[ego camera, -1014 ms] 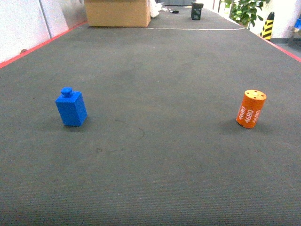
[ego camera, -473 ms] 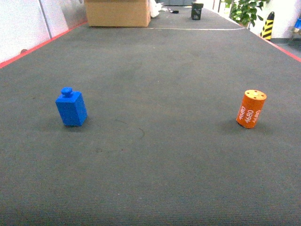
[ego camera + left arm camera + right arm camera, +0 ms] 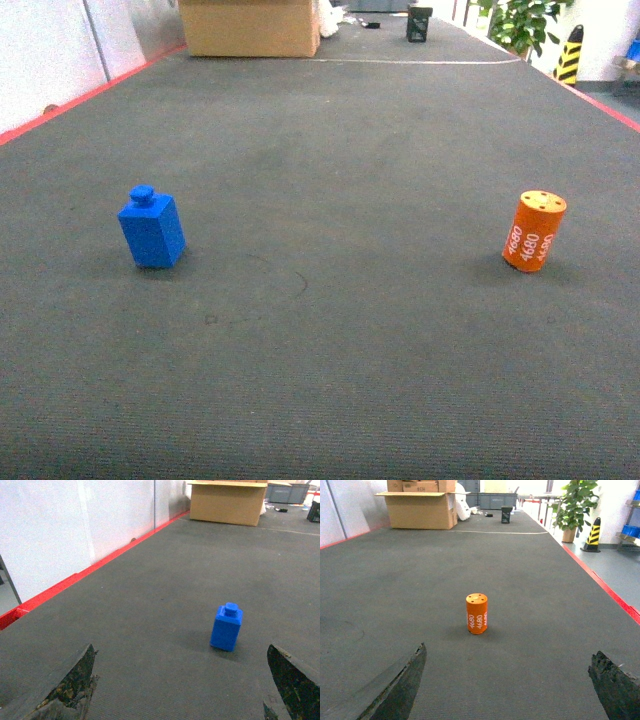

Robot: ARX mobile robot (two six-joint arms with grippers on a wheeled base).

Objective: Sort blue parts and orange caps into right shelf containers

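Note:
A blue part (image 3: 152, 228) stands upright on the dark carpet at the left of the head view. An orange cap (image 3: 534, 231) marked "4680" stands at the right. Neither gripper shows in the head view. In the left wrist view my left gripper (image 3: 180, 647) is open and empty, and the blue part (image 3: 226, 628) sits ahead of it, nearer the right finger. In the right wrist view my right gripper (image 3: 509, 650) is open and empty, with the orange cap (image 3: 477, 613) ahead and a little left of centre. The right shelf containers are partly in view at the far right.
A red floor stripe (image 3: 75, 580) and a white wall (image 3: 60, 525) run along the left. A cardboard box (image 3: 250, 27) stands far back. A potted plant (image 3: 572, 507) and a striped bollard (image 3: 592, 534) stand far right beyond another red stripe (image 3: 605, 587).

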